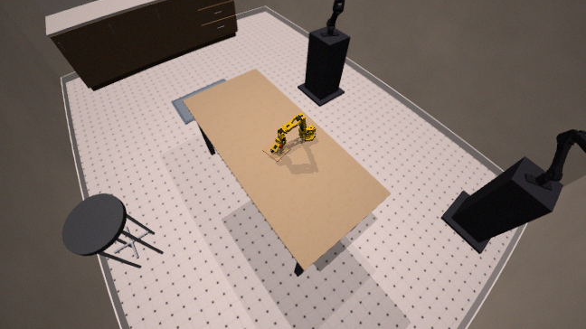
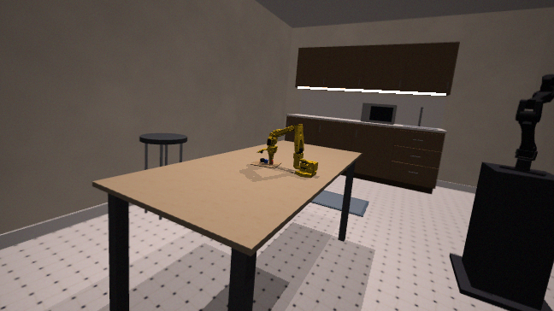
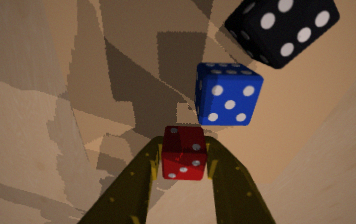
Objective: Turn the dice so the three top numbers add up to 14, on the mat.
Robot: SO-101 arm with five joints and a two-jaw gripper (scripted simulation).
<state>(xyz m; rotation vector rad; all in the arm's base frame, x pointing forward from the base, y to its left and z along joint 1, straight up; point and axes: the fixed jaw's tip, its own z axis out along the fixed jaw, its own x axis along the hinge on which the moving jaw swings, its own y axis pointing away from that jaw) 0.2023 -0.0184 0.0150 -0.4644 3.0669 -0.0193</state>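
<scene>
In the wrist view my gripper (image 3: pixel 184 157) is shut on a red die (image 3: pixel 183 152), held between the two yellow fingers. A blue die (image 3: pixel 228 94) lies just beyond it on the tan mat (image 3: pixel 165 75), its facing side showing five white dots. A black die (image 3: pixel 283 27) lies further off at the upper right, a face of six dots towards the camera. In the top and exterior views the yellow arm (image 1: pixel 291 131) bends down over the small mat (image 1: pixel 276 152) in the middle of the table; the dice are tiny there, red and blue specks (image 2: pixel 266 161).
The arm's base (image 2: pixel 305 167) stands on the wooden table (image 1: pixel 280 161) beside the mat. Around the table are a black stool (image 1: pixel 95 224), two dark pedestals with black arms (image 1: pixel 326 63) and a kitchen counter (image 1: pixel 145 21).
</scene>
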